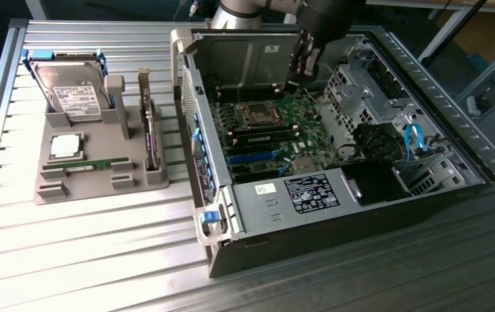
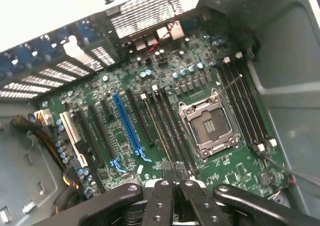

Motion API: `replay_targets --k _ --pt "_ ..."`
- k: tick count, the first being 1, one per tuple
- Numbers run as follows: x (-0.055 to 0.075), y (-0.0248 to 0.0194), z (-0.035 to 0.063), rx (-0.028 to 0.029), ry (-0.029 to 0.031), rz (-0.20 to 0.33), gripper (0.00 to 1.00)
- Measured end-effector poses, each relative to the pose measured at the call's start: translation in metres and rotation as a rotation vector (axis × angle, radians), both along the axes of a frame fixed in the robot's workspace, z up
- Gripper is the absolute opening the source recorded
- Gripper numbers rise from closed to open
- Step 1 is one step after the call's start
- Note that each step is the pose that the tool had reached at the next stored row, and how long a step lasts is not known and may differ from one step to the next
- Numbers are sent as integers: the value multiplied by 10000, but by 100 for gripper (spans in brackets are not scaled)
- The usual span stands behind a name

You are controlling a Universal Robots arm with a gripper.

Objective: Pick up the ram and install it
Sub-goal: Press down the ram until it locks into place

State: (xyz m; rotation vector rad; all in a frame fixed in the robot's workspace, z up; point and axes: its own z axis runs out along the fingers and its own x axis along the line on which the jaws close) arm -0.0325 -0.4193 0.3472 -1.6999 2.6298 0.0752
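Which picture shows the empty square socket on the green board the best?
The wrist view shows the processor socket best: it looks straight down on it from close, so its metal frame and empty middle are plain. The exterior view shows the same socket from farther off, small, deep inside the open computer case.

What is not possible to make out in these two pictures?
1. Exterior view: any print on the ram lying in the tray is too small to read.
2. Exterior view: the arm hides part of the motherboard.
3. Wrist view: the end effector covers the motherboard's nearest edge.
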Motion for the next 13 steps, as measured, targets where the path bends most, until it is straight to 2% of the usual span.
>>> replay_targets --k 2,10,13 --pt "0 0 -1 0 0 -877 10" --pt "0 0 -2 0 0 -2240 10" --pt "0 0 -3 0 1 -2922 10"
